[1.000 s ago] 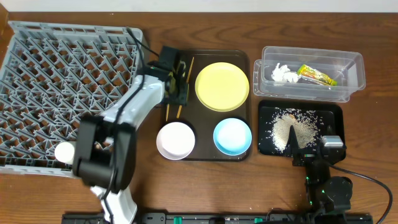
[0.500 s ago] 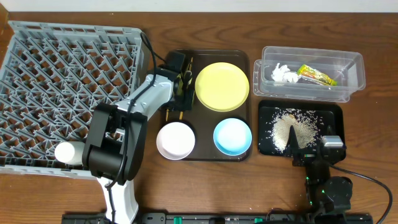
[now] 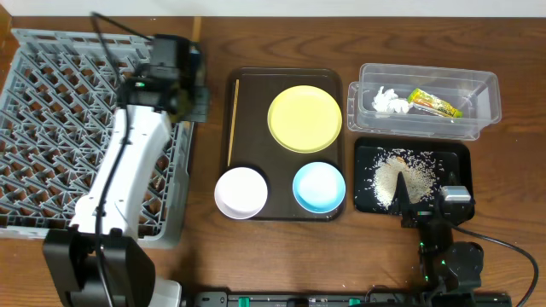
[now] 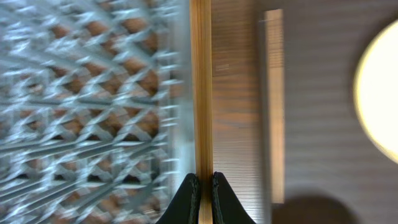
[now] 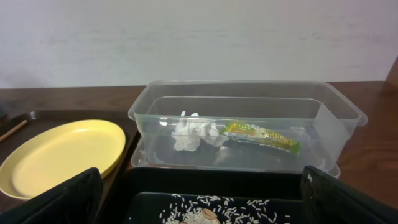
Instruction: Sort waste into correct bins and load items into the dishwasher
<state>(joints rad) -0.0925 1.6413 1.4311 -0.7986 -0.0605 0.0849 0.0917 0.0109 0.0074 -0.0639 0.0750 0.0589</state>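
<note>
Chopsticks are split between two places. One chopstick (image 4: 201,93) is pinched between the fully closed fingers of the left tool (image 4: 201,183) and points straight out ahead of it. In the left wrist view it runs along the right edge of the grey dish rack (image 4: 87,106). From overhead, that tool sits over the rack's far right corner, at the end of the left arm, which stretches across the rack. The second chopstick (image 3: 232,119) lies flat along the left side of the brown tray (image 3: 286,75).

On the same tray are the yellow plate (image 3: 304,118), the white bowl (image 3: 240,192) and the blue bowl (image 3: 318,186); the two bowls sit side by side in front of the plate.

The right tool (image 5: 200,183) is spread wide with nothing in it. It rests low at the near edge of the black tray (image 3: 456,153), which holds a pile of rice scraps (image 3: 401,175). Just behind that tray on the table (image 3: 512,222) stands the clear tub (image 5: 339,124). Inside it are the crumpled tissue (image 5: 189,132) and the snack wrapper (image 5: 261,137), lying next to each other.
</note>
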